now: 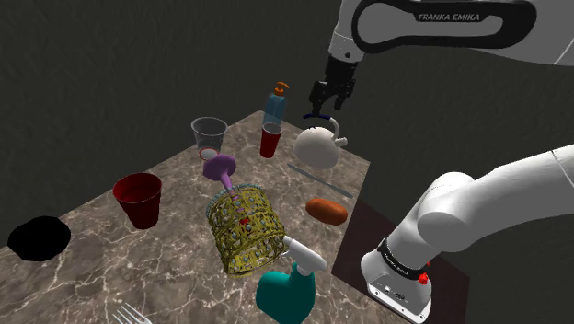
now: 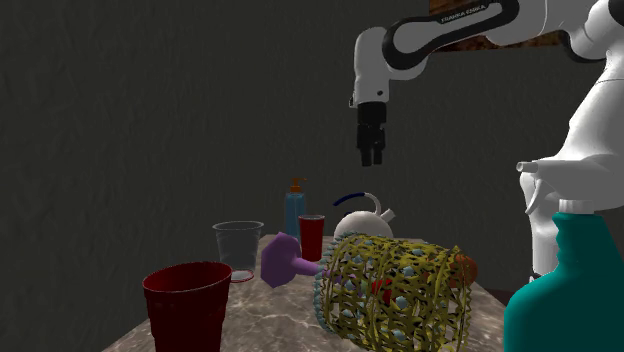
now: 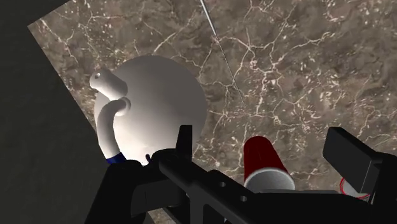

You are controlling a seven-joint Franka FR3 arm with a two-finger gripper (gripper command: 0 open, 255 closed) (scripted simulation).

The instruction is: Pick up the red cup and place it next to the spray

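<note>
The red cup [image 1: 269, 141] [image 2: 312, 237] [image 3: 264, 159] is small, upright and tapered, bright red outside with a pale rim as seen from above. In the shoulder view it stands upper middle, near the table's [image 1: 92, 267] far edge. A blue bottle [image 1: 275, 106] [image 2: 294, 210] with an orange top is just behind it, and a round white teapot [image 1: 317, 145] [image 2: 362, 222] [image 3: 159, 105] is to its right.

A clear cup [image 1: 209, 136] [image 2: 238, 248] stands near the red cup's left. A purple goblet [image 1: 221, 169] [image 2: 285, 262] lies on its side just in front, and below that lies a golden wire basket [image 1: 244, 225] [image 2: 395, 292]. The teal spray bottle [image 1: 287, 290] [image 2: 565, 290] sits at the bottom middle of the shoulder view, close to the basket. A larger red cup [image 1: 138, 199] [image 2: 187, 305] stands at centre left.

Bare marble shows at the lower left, between the larger red cup and a fork [image 1: 133, 315]. More runs along the table's right edge, where a thin rod [image 1: 320, 179] [image 3: 219, 51] and a brown sausage [image 1: 327, 210] lie.

The gripper [image 1: 322, 110] [image 2: 371, 155] [image 3: 261, 133] hangs well above the table, over the teapot and the red cup. Its fingers stand wide apart, holding and touching nothing. In the wrist view the red cup shows between them, far below.
</note>
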